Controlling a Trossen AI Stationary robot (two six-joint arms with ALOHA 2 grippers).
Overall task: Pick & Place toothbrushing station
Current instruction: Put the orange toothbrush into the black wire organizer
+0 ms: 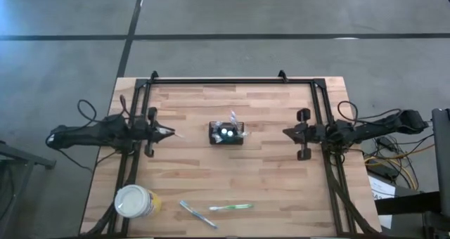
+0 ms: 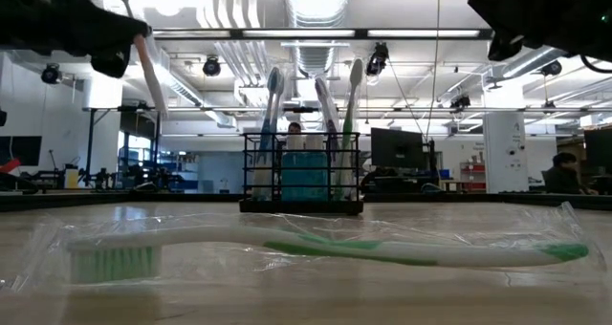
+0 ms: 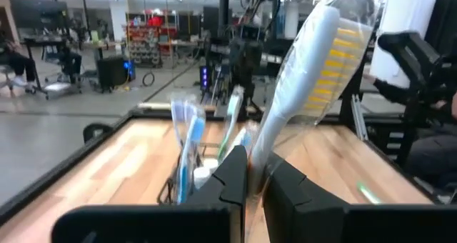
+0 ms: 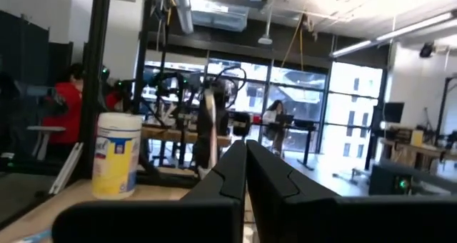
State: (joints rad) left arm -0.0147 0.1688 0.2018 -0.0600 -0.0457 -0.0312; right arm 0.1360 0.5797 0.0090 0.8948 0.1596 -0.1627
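Bright overhead glare — wrist views blurred.

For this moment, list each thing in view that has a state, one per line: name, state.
left gripper: shut on a wrapped toothbrush, raised left of the caddy
wrapped toothbrush: held, tilted, yellow bristles
right gripper: shut, empty, right of the caddy
caddy: upright at table centre, toothbrushes standing inside
green toothbrush: lying flat, wrapped, near the front edge
wipes canister: upright, front left corner

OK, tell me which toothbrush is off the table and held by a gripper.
The wrapped toothbrush with yellow bristles, pinched in the left gripper. The others stand in the black caddy or lie flat near the table's front edge.
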